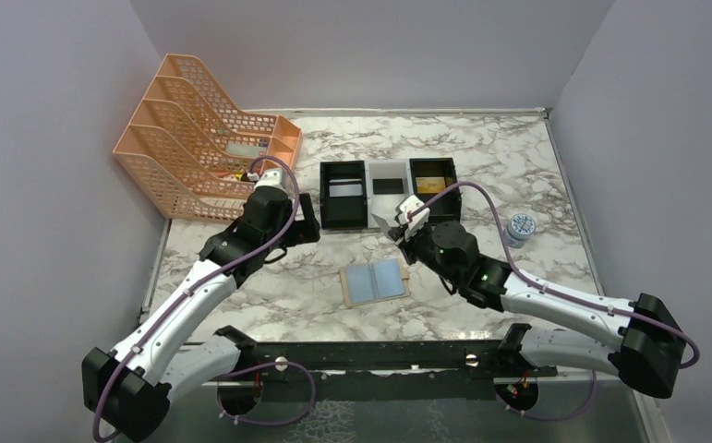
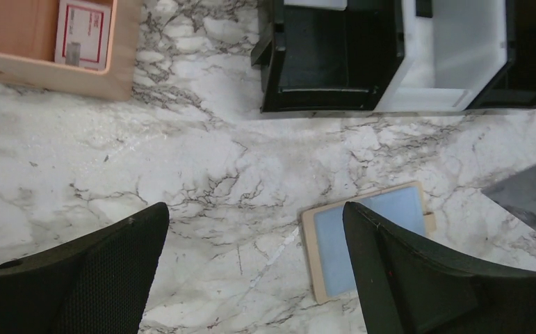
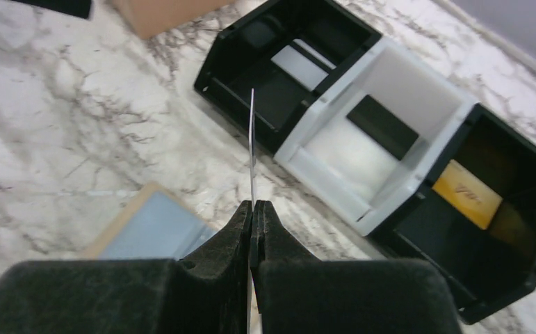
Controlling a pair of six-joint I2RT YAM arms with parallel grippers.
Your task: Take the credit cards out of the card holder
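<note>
The thin grey credit card (image 3: 252,139) looks light, stiff and slick: a plastic sheet that would flex a little but not fold. The safe hold is probably on one short edge, deep enough that the card cannot pivot. The right pincer (image 3: 254,207) has it that way, fingers pressed together on the lower edge with the card standing edge-on above them. The card hangs over the white-and-grey marbled table (image 1: 481,166), between the holder and a row of trays, nearest the black rectangular tray (image 3: 226,73) and the white rectangular tray (image 3: 418,90).

The small flat tan-brown folding card holder (image 1: 375,282) is likely light and limp at its fold, and apt to slide on the smooth table if tugged. Its outer rim seems the place to pin it. It lies open and flat near the middle of the table, with its grey-blue inner faces up inside a tan border. Whether any card is in its pockets cannot be told. The left pincer (image 2: 254,216) hovers with fingers wide apart, holding nothing, over the table just left of the row of trays.
</note>
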